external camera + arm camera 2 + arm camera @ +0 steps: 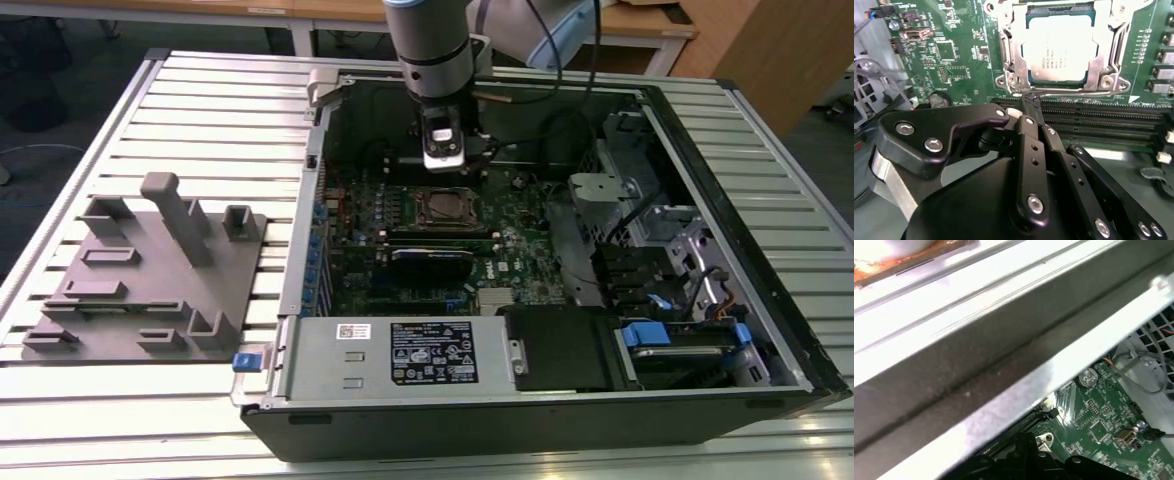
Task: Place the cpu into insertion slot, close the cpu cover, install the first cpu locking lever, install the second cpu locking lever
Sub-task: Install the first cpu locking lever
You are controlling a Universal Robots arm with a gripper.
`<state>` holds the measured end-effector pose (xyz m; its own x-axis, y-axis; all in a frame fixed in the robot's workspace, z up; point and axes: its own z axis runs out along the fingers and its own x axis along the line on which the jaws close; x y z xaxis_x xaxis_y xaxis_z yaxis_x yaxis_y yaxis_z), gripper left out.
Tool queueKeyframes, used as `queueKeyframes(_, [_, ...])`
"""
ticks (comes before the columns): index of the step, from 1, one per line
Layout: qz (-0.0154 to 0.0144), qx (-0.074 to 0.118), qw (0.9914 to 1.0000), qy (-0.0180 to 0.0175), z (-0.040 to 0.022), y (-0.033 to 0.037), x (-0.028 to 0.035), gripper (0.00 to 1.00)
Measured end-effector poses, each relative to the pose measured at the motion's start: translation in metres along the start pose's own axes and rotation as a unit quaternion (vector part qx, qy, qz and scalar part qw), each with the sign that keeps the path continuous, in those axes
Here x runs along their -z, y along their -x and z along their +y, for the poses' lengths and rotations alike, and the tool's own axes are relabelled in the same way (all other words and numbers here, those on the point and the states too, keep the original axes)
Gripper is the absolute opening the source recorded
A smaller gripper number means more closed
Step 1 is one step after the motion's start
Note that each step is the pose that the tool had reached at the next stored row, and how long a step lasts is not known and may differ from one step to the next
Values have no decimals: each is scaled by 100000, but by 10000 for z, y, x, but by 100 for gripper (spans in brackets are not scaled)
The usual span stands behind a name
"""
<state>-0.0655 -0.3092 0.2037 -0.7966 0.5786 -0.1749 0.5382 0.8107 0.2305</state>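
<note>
The cpu (1061, 47) lies flat in the insertion slot (445, 207) on the green board, its pale metal top showing through the window of the cpu cover (1006, 50). That silver cover is folded down over the chip. A thin wire locking lever (1079, 92) runs along the socket edge nearest my gripper (1031, 105). The black fingers are shut together, and their tips rest at the hooked end of that lever. I cannot tell whether they pinch it. In the exterior view the gripper (446, 168) hangs just behind the socket.
Long black memory slots (1104, 117) lie between the gripper and the socket. The case wall (1004, 355) stands close behind the wrist. A grey box with a label (400, 350) and blue-tabbed drive bays (667, 335) fill the case front. A grey fixture block (147, 270) sits at the exterior view's left.
</note>
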Motion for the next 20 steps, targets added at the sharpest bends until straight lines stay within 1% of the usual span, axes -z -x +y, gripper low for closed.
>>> queueKeyframes(7, [0, 3, 100000, -5, 29, 23, 123, 10])
queueKeyframes(8, [0, 5, 100000, -3, 31, 24, 132, 10])
queueKeyframes(12, [1, 3, 100000, 8, 32, 24, 131, 10])
queueKeyframes(13, [23, -1, 100000, -14, 31, 24, 132, 10])
queueKeyframes(14, [128, 6, 100000, -132, 32, 25, 131, 10])
queueKeyframes(15, [326, 0, 99999, -373, 31, 24, 129, 10])
queueKeyframes(16, [656, -20, 99995, -722, 30, 23, 126, 10])
queueKeyframes(18, [1489, -61, 99976, -1583, 29, 22, 119, 10])
queueKeyframes(20, [2407, -99, 99938, -2571, 27, 21, 115, 10])
